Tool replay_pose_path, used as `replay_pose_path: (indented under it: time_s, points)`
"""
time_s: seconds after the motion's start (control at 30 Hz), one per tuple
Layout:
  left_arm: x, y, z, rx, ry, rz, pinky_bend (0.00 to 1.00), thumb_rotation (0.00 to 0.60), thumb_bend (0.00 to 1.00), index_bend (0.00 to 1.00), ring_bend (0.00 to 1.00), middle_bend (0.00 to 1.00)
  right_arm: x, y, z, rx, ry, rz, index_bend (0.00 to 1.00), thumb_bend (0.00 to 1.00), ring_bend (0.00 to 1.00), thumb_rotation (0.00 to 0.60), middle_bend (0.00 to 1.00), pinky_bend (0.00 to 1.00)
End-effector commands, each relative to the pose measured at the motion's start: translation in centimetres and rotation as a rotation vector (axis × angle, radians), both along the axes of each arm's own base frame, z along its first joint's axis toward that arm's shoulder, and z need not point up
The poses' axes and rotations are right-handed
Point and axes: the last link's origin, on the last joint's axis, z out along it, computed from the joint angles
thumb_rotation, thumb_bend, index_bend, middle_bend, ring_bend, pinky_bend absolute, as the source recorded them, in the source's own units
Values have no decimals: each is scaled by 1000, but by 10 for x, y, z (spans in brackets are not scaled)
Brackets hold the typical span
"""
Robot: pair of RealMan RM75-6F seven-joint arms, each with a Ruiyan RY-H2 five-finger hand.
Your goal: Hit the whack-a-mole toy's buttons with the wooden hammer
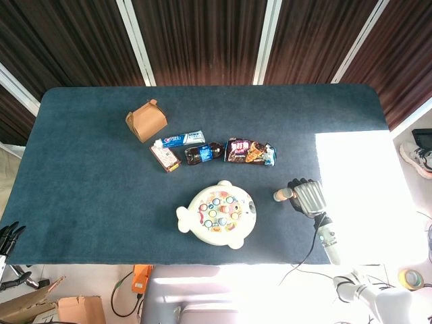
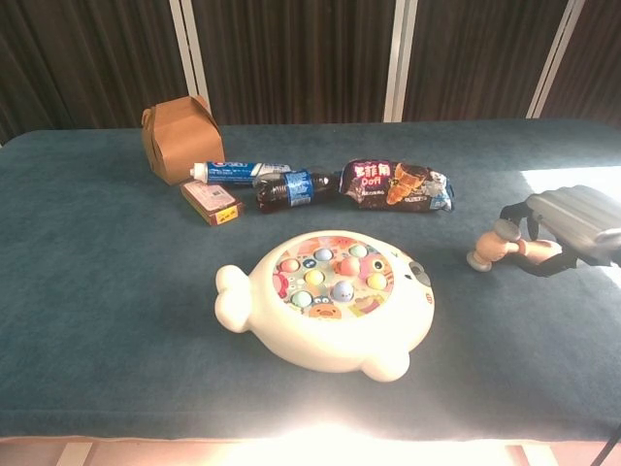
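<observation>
The cream whale-shaped whack-a-mole toy (image 1: 217,214) (image 2: 328,302) lies near the table's front edge, its coloured buttons facing up. To its right, my right hand (image 1: 308,196) (image 2: 574,225) grips the wooden hammer (image 1: 281,196) (image 2: 493,247) by its handle, the head pointing left toward the toy and resting on the cloth, apart from the toy. My left hand (image 1: 8,237) shows only at the lower left edge of the head view, off the table, fingers spread and holding nothing.
Behind the toy lie a snack bag (image 2: 396,185), a dark bottle (image 2: 291,188), a toothpaste tube (image 2: 238,172), a small red box (image 2: 211,203) and a brown carton (image 2: 179,137). A bright sunlit patch (image 1: 358,196) covers the table's right side.
</observation>
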Motion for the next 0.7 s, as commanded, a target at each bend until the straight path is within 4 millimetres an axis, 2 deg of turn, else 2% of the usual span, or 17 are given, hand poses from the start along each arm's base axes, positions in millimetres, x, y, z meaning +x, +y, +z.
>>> replay_pose_path:
  time_s: [0.03, 0.23, 0.7]
  points:
    - [0, 0, 0, 1, 1, 0, 70, 600, 145, 0, 0, 0, -1, 0, 1, -1, 0, 1, 553, 348, 441, 600, 449, 603]
    - [0, 0, 1, 1, 4, 0, 70, 600, 145, 0, 0, 0, -2, 0, 0, 2, 3, -10, 538, 313, 438, 600, 438, 602]
    - [0, 1, 1, 0, 1, 1, 70, 600, 145, 0, 0, 0, 0, -2, 2, 4, -1, -15, 512, 301, 425, 600, 419, 602]
